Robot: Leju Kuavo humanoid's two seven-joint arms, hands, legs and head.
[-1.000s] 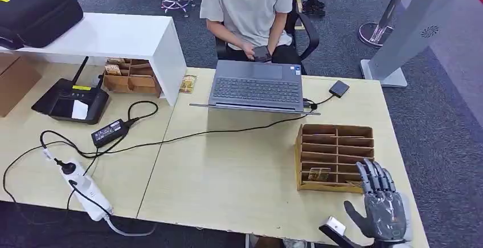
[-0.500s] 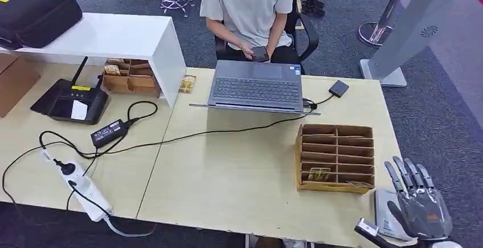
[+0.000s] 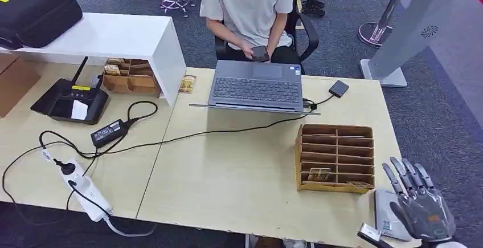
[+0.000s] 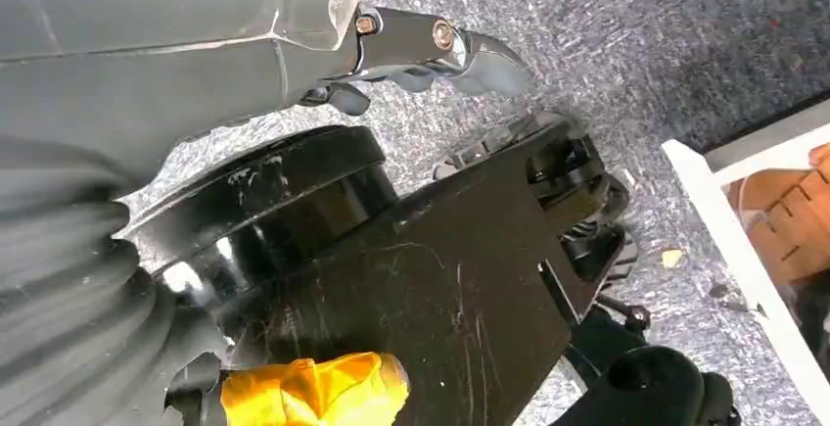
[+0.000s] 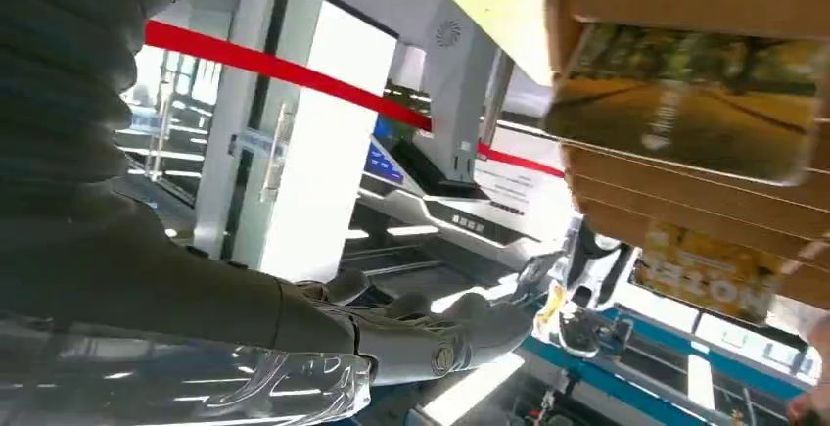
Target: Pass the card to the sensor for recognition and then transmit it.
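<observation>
Right hand waited open beside the card rack

The right hand (image 3: pixel 422 205) hovered empty, fingers apart, just right of the card rack (image 3: pixel 336 158); a card (image 3: pixel 319 174) lay in its front slot. Approaching tilted, fingers could shove the rack across the surface (image 3: pixel 239 168).

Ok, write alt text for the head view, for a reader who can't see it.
The robot's right hand, fingers spread and holding nothing, hovers off the table's near right corner, beside a cardboard card organizer with a card in a lower slot. Across the table, a seated person holds a phone behind an open laptop.
</observation>
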